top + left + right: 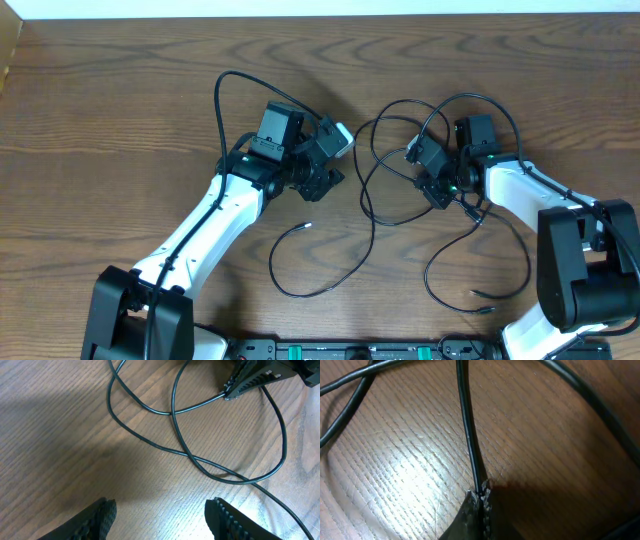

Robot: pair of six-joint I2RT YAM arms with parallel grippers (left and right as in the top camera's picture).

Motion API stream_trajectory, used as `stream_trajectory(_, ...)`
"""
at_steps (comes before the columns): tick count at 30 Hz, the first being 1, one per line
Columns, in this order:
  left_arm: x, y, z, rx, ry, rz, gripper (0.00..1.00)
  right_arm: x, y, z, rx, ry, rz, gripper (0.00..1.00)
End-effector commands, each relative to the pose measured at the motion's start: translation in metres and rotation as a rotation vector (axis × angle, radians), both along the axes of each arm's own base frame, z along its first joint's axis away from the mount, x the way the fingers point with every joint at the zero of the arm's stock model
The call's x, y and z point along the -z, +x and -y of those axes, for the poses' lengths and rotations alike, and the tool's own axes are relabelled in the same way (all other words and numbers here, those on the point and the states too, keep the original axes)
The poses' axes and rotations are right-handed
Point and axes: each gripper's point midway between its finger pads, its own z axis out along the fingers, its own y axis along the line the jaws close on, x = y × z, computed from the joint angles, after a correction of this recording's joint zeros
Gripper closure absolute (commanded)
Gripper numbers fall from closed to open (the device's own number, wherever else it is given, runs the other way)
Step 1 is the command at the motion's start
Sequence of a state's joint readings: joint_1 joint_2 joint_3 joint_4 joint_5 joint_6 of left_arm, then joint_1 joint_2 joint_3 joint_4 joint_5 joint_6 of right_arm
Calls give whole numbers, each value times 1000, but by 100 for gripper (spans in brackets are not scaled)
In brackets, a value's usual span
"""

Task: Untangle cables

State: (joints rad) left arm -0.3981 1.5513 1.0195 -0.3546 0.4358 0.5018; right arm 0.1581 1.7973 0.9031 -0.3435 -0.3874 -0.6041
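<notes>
Across the counter's (120, 100) middle, thin cables (173, 411) lie looped and crossing. The right gripper (479, 496) has its jaws clamped on one black strand, while the left gripper (160, 510) hangs open nearby. They look light and limp, so a pinch beside a crossing seems best.

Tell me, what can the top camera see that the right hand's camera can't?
Only the overhead view shows the left gripper and a loose cable curling near the table's front. Only the right wrist view shows, up close, the right gripper pinched shut on a black cable. Both show that black cable lying on the wooden table.
</notes>
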Motion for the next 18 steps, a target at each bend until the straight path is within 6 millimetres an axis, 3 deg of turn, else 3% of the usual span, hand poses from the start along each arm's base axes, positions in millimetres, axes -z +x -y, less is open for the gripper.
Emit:
stream_trajectory(1, -6, 0, 0, 11, -9, 18, 37, 27, -17, 11, 77, -34, -109, 99)
stream_trajectory(5, -6, 0, 0, 11, -9, 18, 37, 18, -9, 10, 156, -9, -113, 99)
stream_trajectory(9, -6, 0, 0, 11, -8, 18, 37, -12, 7, 7, 216, 29, -57, 99)
stream_trajectory(13, -6, 0, 0, 11, -8, 18, 37, -68, 26, 5, 268, 85, 56, 98)
stream_trajectory(18, -6, 0, 0, 11, -8, 18, 37, -161, 37, 3, 306, 174, 252, 99)
